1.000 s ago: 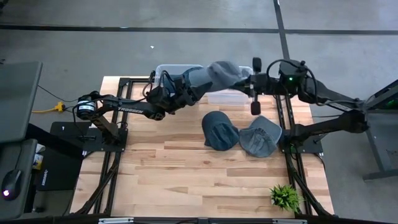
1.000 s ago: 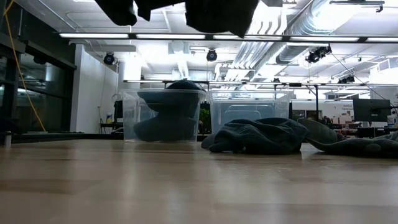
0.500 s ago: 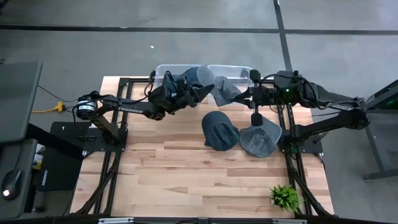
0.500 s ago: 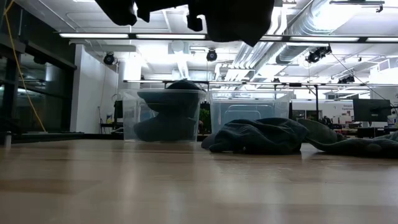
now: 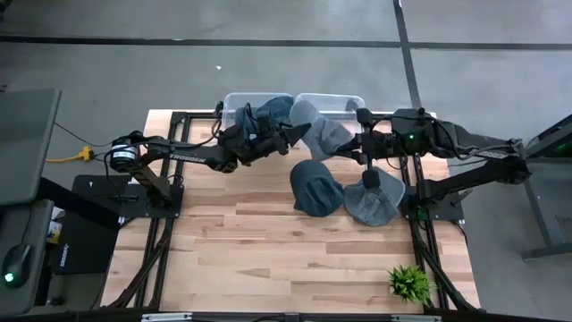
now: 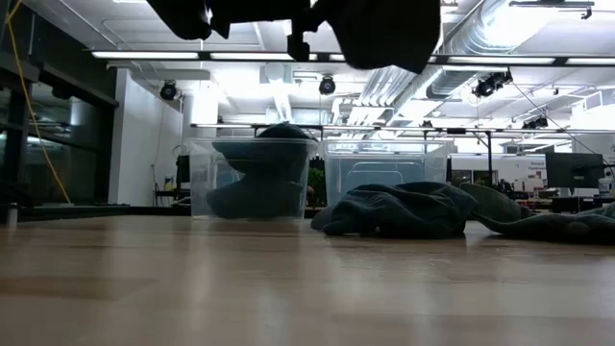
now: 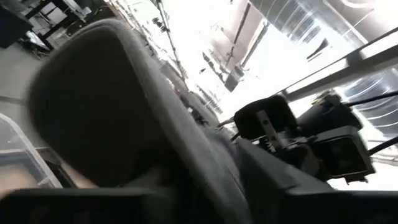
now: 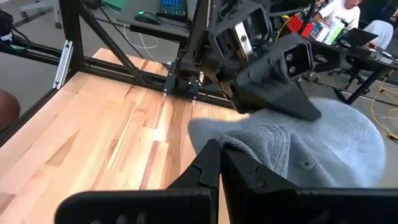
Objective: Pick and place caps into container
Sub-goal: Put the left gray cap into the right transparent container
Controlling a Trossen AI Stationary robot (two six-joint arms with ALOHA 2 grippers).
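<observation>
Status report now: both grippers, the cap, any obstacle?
Right gripper shut on grey cap, held above bins. Left gripper at same cap. Nothing seen blocking.

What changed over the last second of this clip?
The grey cap, held between the left gripper and right gripper, moved toward the table's near side, over the right bin. The two caps on the table and the filled left bin stayed put.

Both end effectors (image 5: 299,136) (image 5: 344,141) aloft, facing.

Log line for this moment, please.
phase: cap handover over bins | right gripper: shut on grey cap | left gripper: at cap
</observation>
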